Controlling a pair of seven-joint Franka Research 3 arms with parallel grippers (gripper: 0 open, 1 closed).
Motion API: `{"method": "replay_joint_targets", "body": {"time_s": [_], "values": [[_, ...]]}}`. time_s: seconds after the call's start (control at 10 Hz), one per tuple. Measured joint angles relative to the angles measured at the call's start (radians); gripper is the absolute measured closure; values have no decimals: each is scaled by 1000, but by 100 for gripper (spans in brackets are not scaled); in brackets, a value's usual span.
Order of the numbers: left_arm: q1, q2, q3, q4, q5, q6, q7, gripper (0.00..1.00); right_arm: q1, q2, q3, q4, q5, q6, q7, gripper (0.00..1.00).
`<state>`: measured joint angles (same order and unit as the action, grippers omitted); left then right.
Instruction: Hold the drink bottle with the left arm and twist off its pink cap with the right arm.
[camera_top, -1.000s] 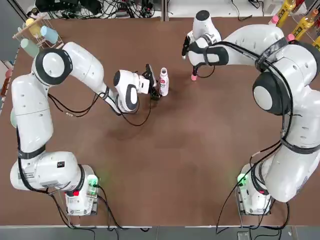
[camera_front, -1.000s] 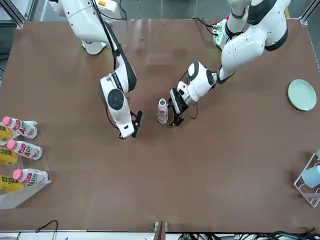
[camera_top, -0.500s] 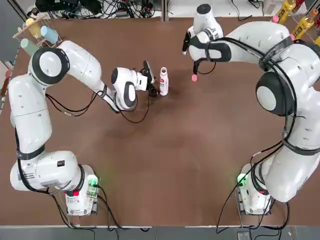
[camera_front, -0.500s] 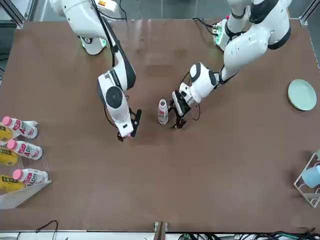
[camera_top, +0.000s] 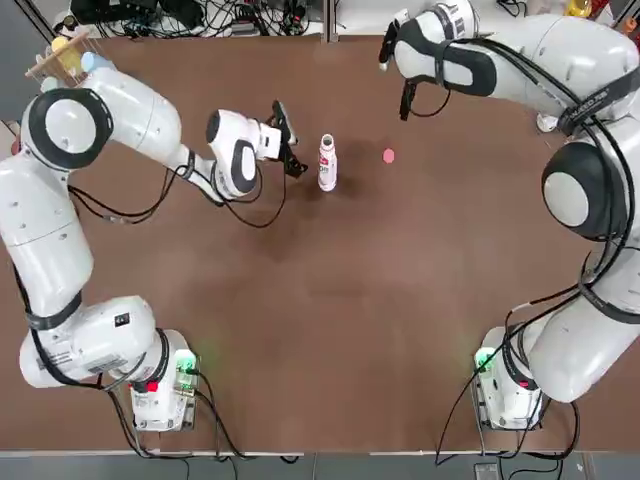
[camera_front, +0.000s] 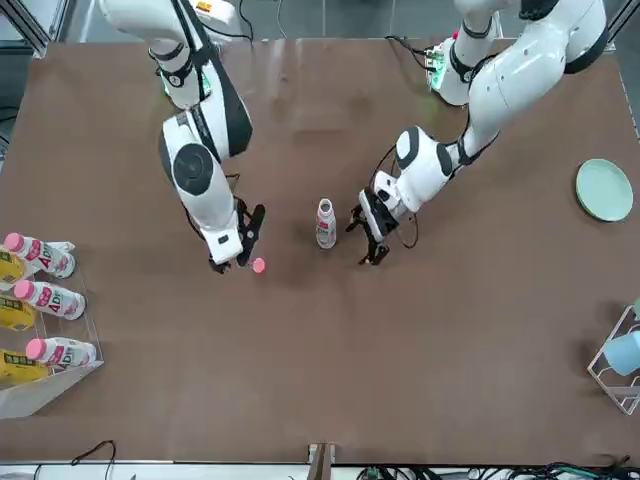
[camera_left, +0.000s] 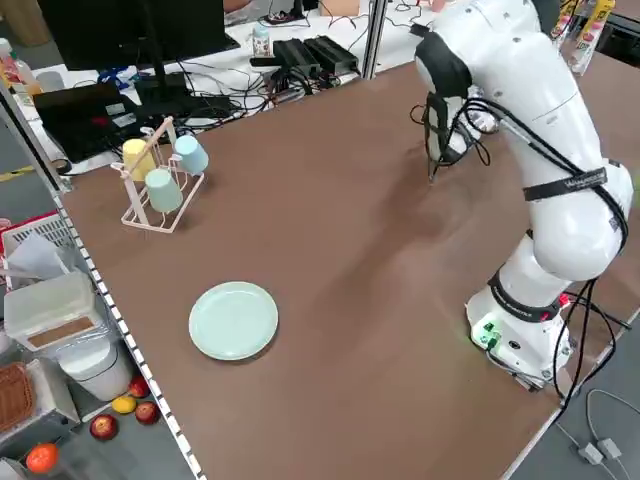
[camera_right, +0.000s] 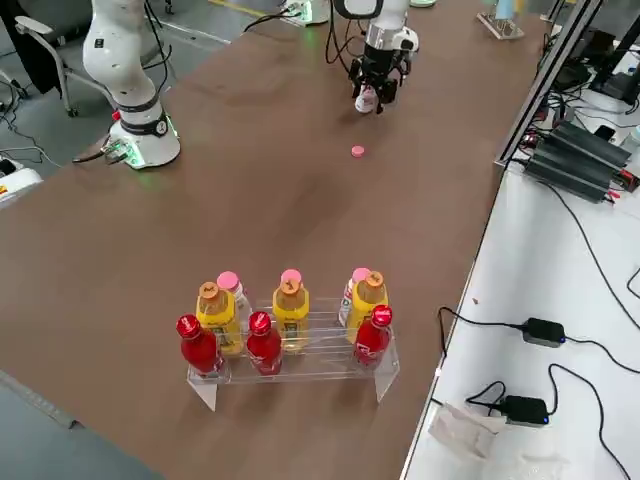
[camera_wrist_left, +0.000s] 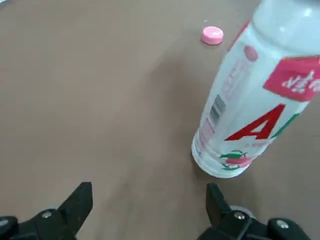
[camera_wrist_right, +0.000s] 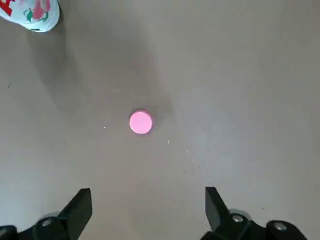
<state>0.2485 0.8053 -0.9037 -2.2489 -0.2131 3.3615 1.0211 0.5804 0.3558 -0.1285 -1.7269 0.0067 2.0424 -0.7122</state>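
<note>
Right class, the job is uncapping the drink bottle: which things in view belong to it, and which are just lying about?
Belong:
- slim white plastic bottle with red-and-green label, standing uncapped
- tiny round pink plastic cap, lying on the table
- left gripper, open
- right gripper, open

Lying about:
- pale green round plate
- clear rack of red and yellow bottles
- cup rack

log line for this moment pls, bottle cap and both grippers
drink bottle: upright, uncapped | pink cap: on table, apart from bottle | left gripper: open, beside bottle, not touching | right gripper: open, empty, above cap
</note>
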Motion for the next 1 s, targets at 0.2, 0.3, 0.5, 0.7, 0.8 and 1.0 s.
{"method": "replay_joint_targets", "body": {"time_s": [0.2, 0.3, 0.5, 0.7, 0.8, 1.0], "values": [[12, -60, -23, 5, 0, -95, -156, 0, -41, -34, -2, 36, 1, -48, 48, 0], [26, -100, -31, 11, 0, -149, -233, 0, -71, -68, -2, 70, 1, -140, 85, 0], [58, -163, -53, 29, 0, -247, -366, 0, -147, -145, 1, 144, 0, -335, 185, 0], [82, -220, -63, 85, 0, -408, -492, 0, -218, -203, 3, 191, 0, -458, 351, 0], [94, -252, -65, 125, 0, -502, -550, 0, -267, -225, 6, 216, 0, -508, 419, 0], [115, -309, -65, 210, 0, -683, -679, 0, -341, -251, 6, 281, -2, -597, 580, 0]]}}
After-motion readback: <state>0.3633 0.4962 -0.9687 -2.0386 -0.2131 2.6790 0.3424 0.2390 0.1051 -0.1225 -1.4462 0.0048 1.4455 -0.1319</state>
